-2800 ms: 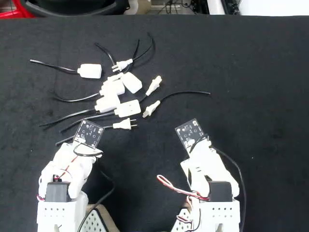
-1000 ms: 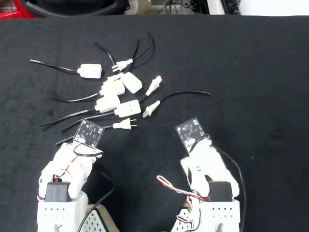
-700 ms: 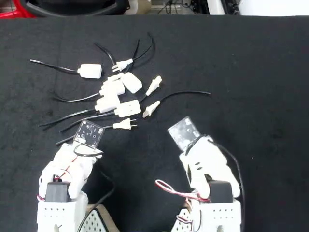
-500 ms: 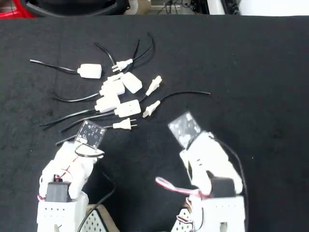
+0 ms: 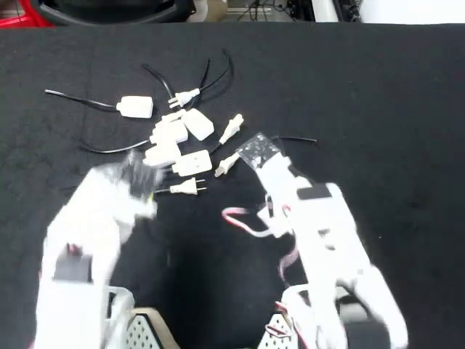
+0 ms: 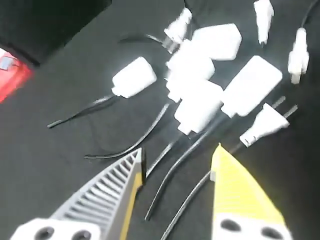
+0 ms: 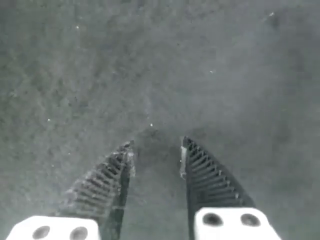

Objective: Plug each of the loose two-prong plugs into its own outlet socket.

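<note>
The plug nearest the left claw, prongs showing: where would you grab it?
The plug lies flat on the table, so the left claw would best come from straight above and pinch the white body across its width, behind the prongs. That should leave the prongs bare for plugging in.

Light in the high view is flat and even from above, and the black surface soaks it up, so basically no shadows. The white plugs look nearly blown out. Both arms are smeared, the left arm worst, the right arm less. The right wrist view is dim and grainy, with the right hand dark against grey.
</note>
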